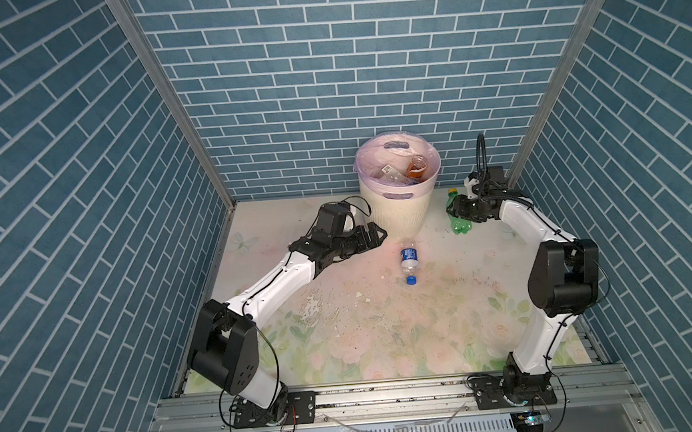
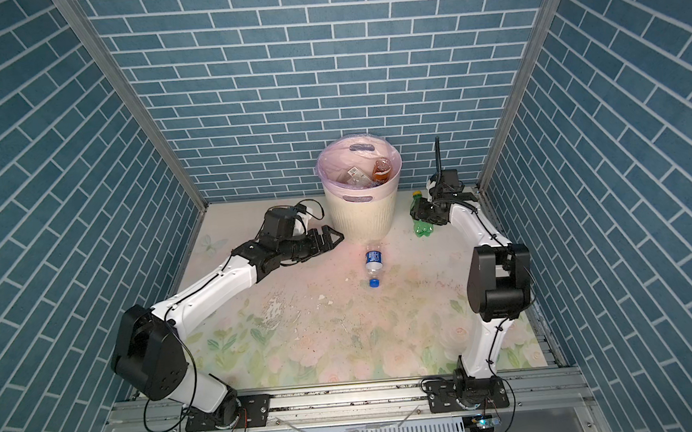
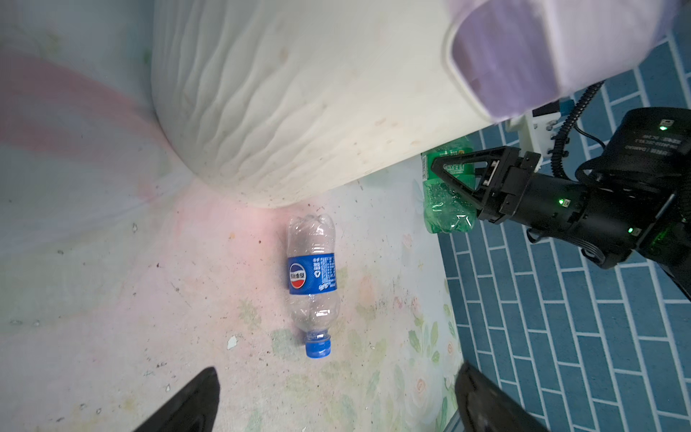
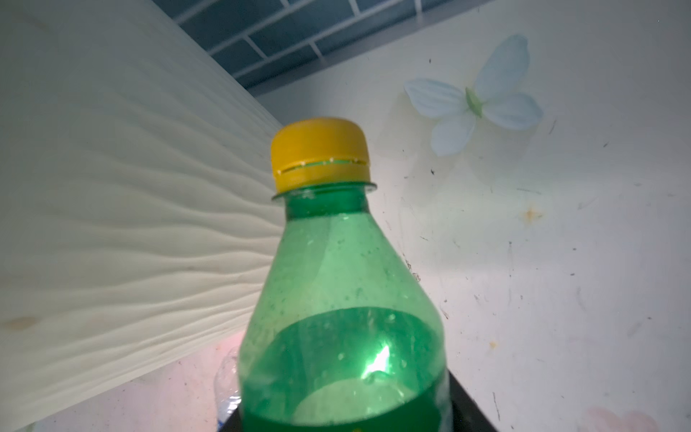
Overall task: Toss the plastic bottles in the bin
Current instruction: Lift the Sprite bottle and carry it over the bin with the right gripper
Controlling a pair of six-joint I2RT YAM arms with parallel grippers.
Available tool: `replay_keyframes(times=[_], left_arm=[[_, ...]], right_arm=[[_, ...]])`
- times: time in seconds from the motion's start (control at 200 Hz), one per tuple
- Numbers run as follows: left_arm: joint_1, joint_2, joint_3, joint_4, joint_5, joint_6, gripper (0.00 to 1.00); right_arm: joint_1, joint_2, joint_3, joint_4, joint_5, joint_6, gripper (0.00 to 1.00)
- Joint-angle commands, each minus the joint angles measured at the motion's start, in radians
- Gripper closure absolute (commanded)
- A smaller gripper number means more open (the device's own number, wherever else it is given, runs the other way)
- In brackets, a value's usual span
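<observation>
The cream ribbed bin [image 1: 398, 213] [image 2: 361, 224] with its pink liner stands at the back. Inside it lie a brown bottle [image 1: 417, 166] and clear bottles [image 1: 389, 173]. A clear bottle with a blue label and blue cap [image 1: 409, 260] [image 3: 313, 276] lies on the mat in front of the bin. My left gripper [image 1: 380, 236] [image 3: 338, 369] hovers open to its left, holding nothing. Right of the bin a green bottle with a yellow cap [image 1: 461, 226] [image 4: 344, 284] is held up off the mat. My right gripper [image 1: 458, 208] is shut on its body, fingers [image 4: 463, 407] against its sides.
Blue brick-pattern walls [image 1: 368, 78] close in the back and both sides. The floral mat [image 1: 365, 332] is worn and speckled with white flakes. The green bottle is held up near the back right corner, close to the bin's side [image 4: 112, 224].
</observation>
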Motion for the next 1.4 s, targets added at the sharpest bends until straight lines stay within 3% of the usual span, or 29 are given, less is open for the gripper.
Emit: replay_keyframes(times=[0.0,0.39,0.695,0.795,0.97,1.08,1.145,1.215,1.29,1.395], left_arm=[[-0.002,-0.018,0.089,-0.039,-0.018,0.090,0.01],[-0.061,0.045,0.375,-0.112,-0.046,0.349,0.01],[-0.101,0.066,0.529,-0.137,-0.090,0.467,0.01],[-0.101,0.054,0.510,-0.114,-0.101,0.470,0.01],[-0.102,0.041,0.476,-0.112,-0.134,0.467,0.01],[-0.101,0.032,0.458,-0.113,-0.159,0.469,0.01],[-0.102,0.027,0.450,-0.122,-0.169,0.472,0.01],[-0.101,0.020,0.437,-0.128,-0.179,0.473,0.01],[-0.101,0.013,0.421,-0.128,-0.187,0.471,0.01],[-0.101,0.004,0.393,-0.110,-0.195,0.458,0.01]], right_arm=[[0.010,-0.073,0.088,-0.020,-0.003,0.013,0.55],[0.025,-0.175,0.404,-0.004,0.071,-0.035,0.56],[0.022,-0.281,0.528,0.204,0.191,-0.013,0.55],[0.022,-0.242,0.579,0.217,0.226,0.010,0.55],[0.092,-0.072,0.629,0.208,0.134,0.123,0.55],[0.196,0.093,0.747,0.082,0.116,0.108,0.35],[0.215,0.198,0.866,0.001,0.058,0.121,0.17],[0.226,0.265,0.966,-0.045,0.009,0.134,0.04],[0.235,0.281,1.027,-0.082,0.026,0.118,0.01],[0.235,0.235,0.977,-0.070,0.050,0.107,0.01]])
